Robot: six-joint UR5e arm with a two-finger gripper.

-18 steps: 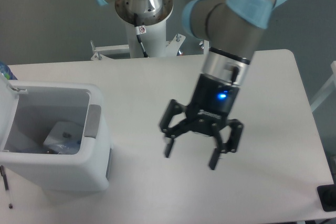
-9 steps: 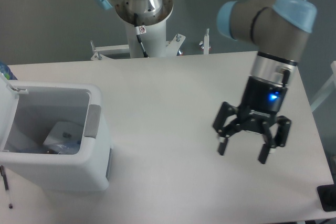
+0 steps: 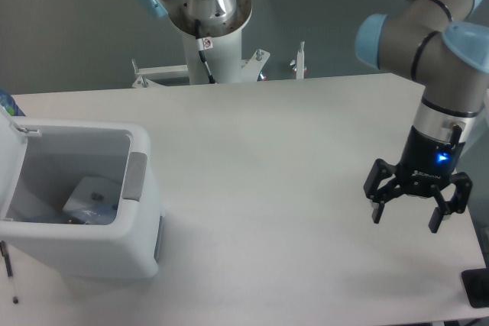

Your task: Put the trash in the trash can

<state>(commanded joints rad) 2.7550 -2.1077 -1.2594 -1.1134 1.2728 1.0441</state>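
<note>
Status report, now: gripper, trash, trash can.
Gripper open, empty, above the table's right side. Trash lies inside the trash can, lid open. Nothing in the way.

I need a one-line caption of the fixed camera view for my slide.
Open gripper hangs empty over the table's right side; trash lies inside the open trash can at left.

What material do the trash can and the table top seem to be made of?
The trash can looks like moulded plastic: glossy white shell, rounded corners, grey inner walls and a grey tab on the rim. The table top looks like matte white laminate or painted board, smooth and without grain; which one cannot be told.
</note>
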